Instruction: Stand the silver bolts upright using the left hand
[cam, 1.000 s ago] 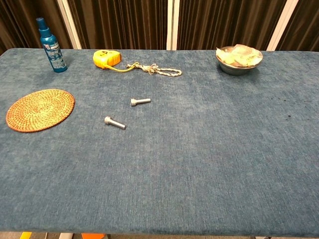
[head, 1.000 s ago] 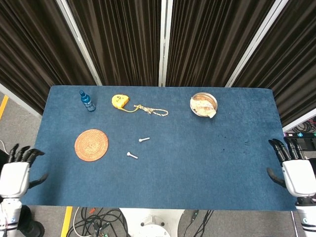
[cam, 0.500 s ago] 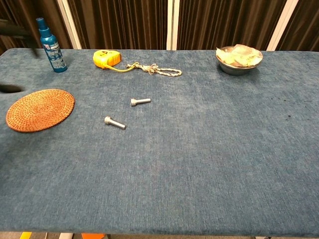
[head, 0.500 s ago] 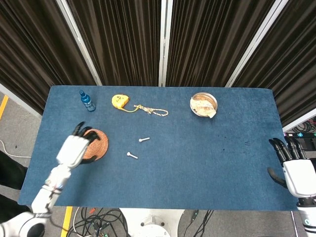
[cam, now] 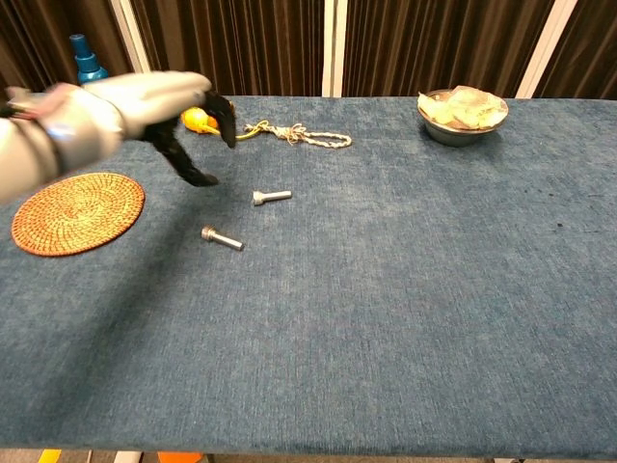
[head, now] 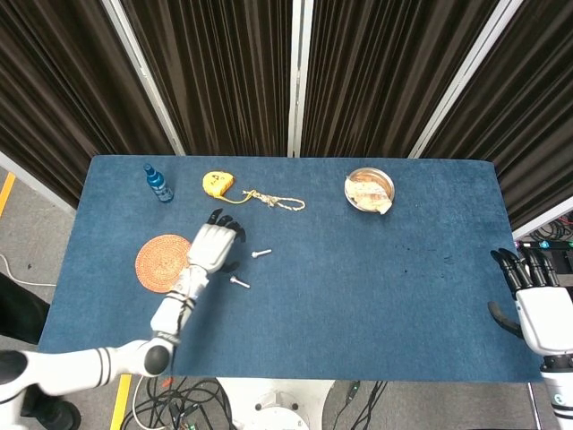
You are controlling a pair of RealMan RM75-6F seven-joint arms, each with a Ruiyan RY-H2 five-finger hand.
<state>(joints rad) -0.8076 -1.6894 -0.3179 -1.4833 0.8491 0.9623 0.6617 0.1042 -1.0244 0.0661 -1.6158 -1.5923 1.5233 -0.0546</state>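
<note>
A blue tabletop [head: 358,296] seen from above and from the chest. Near its far left corner stands a blue bottle [head: 158,183], and toward the left edge lies a round woven mat [head: 165,262]. Just right of the mat, the left hand [head: 212,248] hangs over the tabletop, its dark fingers [cam: 183,159] spread apart and holding nothing; the chest view shows it blurred and raised above the cloth.

Two silver bolts lie flat, well in from the left edge. The near bolt [head: 239,282] lies just right of the hand, on its near side. The far bolt [head: 260,253] lies a little further right, close to the fingertips. The hand touches neither one.

Behind the hand, by the far edge, sits a yellow tape measure [head: 216,183] with a pale cord [head: 276,202] trailing right. Further right along the far edge is a metal bowl [head: 369,189] with light contents. At the near right corner, just off the tabletop, the right hand [head: 537,309] is held with fingers apart and empty.

Half a second ago the left hand was over the mat; a second ago it waited off the near left corner. The bolts, bowl and right hand are where they were.
</note>
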